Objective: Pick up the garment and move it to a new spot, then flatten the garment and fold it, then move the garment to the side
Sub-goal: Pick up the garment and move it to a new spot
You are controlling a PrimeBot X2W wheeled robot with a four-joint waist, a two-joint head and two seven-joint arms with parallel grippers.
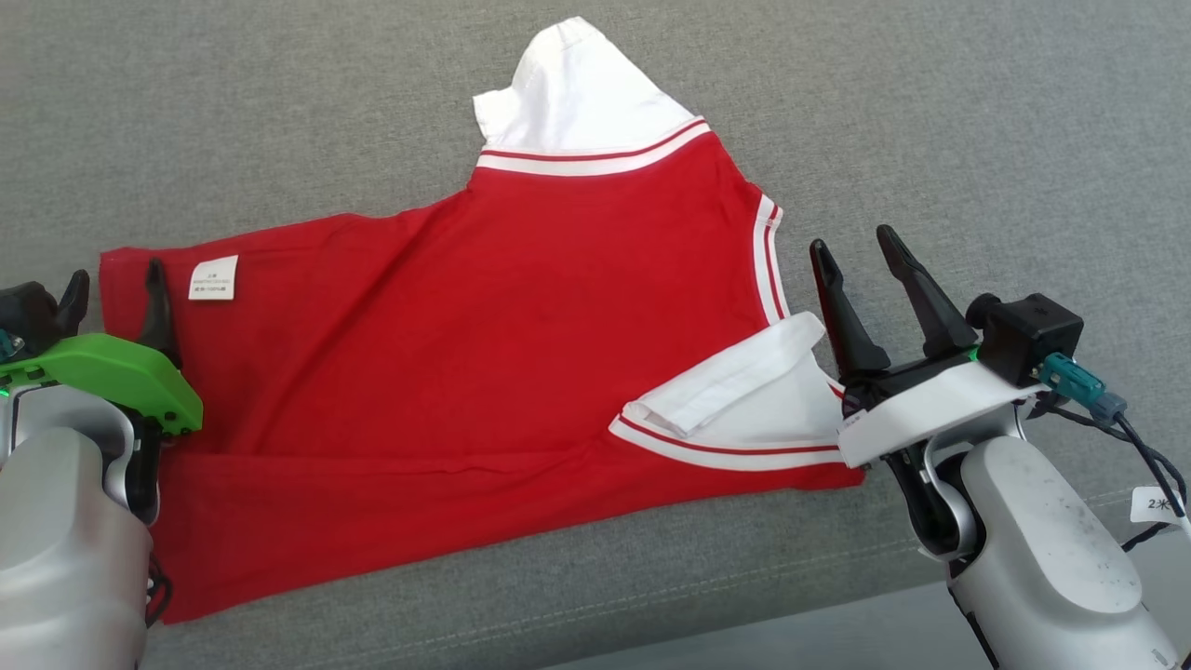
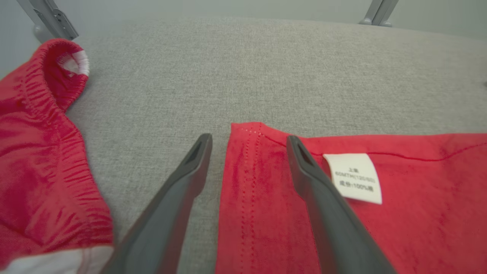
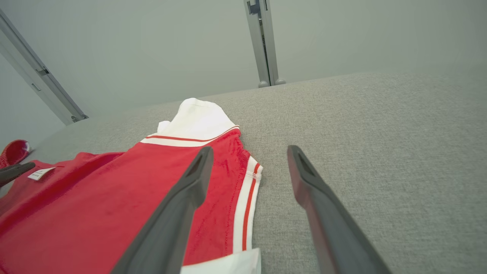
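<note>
Flanking the garment (image 1: 484, 354) — seemingly not touching — left gripper (image 1: 116, 272) and right gripper (image 1: 851, 239) gape wide (both empty).

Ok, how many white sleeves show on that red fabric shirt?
2. The far white sleeve lies farthest from the robot; the near white sleeve lies folded over the red shirt, by the right gripper.

The red shirt (image 1: 521, 316) is soft matt cloth; the grey upholstered surface (image 1: 930, 112) is coarse weave; the right gripper (image 1: 851, 242) has matt plastic fingers (image 1: 844, 316)
</note>
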